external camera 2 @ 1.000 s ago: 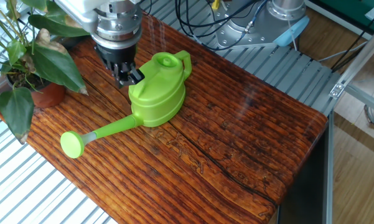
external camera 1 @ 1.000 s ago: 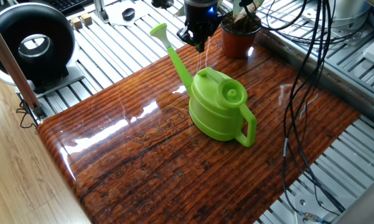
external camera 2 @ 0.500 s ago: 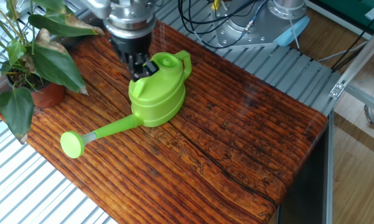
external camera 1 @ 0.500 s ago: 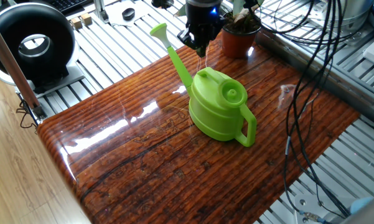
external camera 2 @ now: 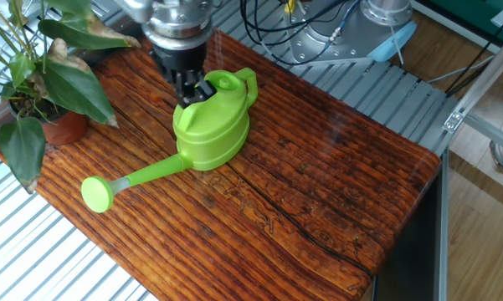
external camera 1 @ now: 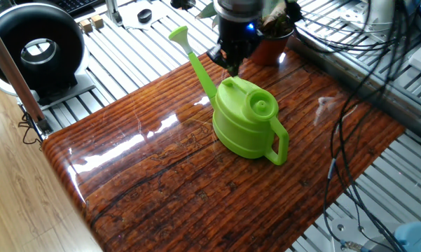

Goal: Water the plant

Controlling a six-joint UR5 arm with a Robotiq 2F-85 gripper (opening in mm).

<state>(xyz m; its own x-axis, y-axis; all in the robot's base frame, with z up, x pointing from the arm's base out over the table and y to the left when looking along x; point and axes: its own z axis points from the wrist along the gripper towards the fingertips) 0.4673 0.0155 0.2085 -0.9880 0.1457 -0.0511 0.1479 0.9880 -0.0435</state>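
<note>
Writing or brand marks: none readable on any item.

Claw (external camera 2: 194, 90): dark two-finger gripper, pointing down, tips just above the back top edge of the watering can (external camera 1: 246, 119); whether it touches the can cannot be told. Finger spacing is hidden by the gripper body in both views; nothing seen held.

Watering can: lime-green plastic, upright on the wooden table (external camera 1: 196, 182), directly below and in front of the claw; filler cap on top, loop handle on the side away from the claw, long spout ending in a rose (external camera 2: 97, 193). Contents not visible.

Plant (external camera 2: 46, 75): broad dark leaves in a terracotta pot (external camera 2: 63, 127), standing near the table edge just beyond the claw; in one fixed view the gripper partly covers it.
</note>
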